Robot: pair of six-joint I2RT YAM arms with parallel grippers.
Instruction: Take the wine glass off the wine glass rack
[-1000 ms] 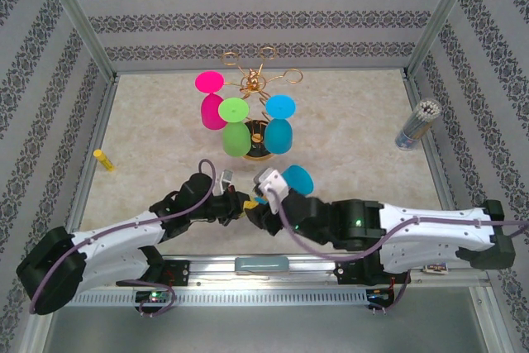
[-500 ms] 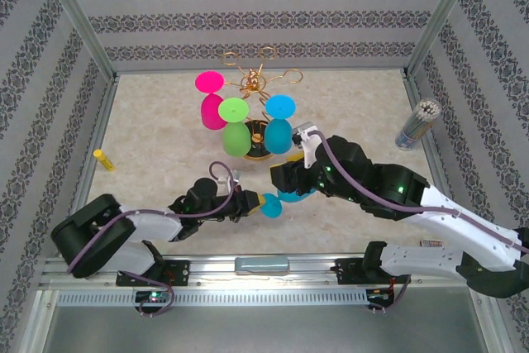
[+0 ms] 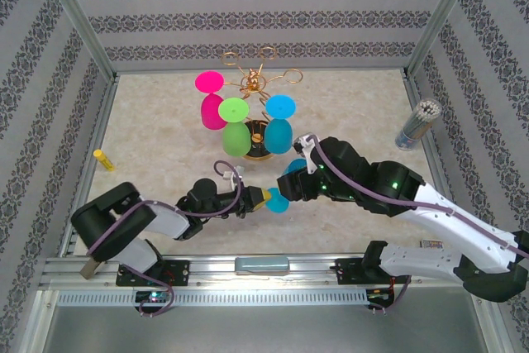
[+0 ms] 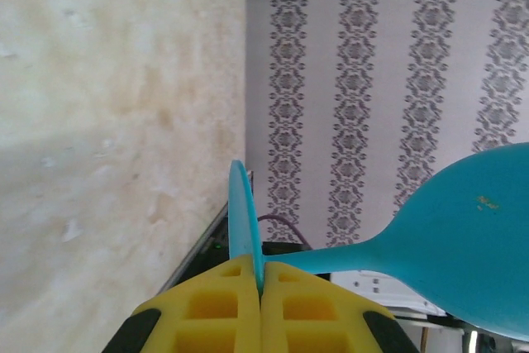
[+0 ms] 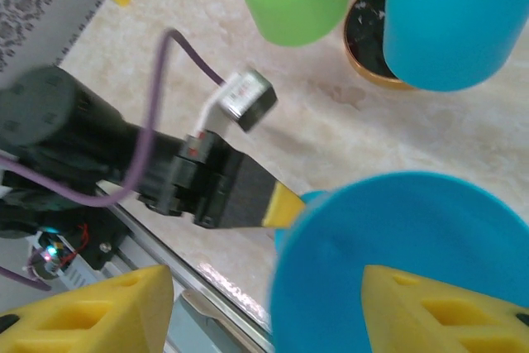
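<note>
Near the counter's (image 3: pixel 157 134) 6 o'clock edge, the left fingers (image 3: pixel 263 198) pinch the foot of the blue wine glass (image 3: pixel 278 202); the right fingers (image 3: pixel 293 182) stand spread around its bowl. At 12 o'clock, the wine glass rack (image 3: pixel 250 82) carries three glasses (image 3: pixel 235 126).

The tabletop (image 3: pixel 347 105) is seen from above and behind the arm bases (image 3: pixel 157 273), looking toward the far wall (image 3: pixel 264 22). The left wrist view is taken near, along the left claw (image 4: pixel 261 274), rolled sideways and faced toward the right wall (image 4: pixel 372 80). The right wrist view is pointed down past the right claw (image 5: pixel 260 291). The blue wine glass (image 3: pixel 278 202) is shared by all three views.
</note>
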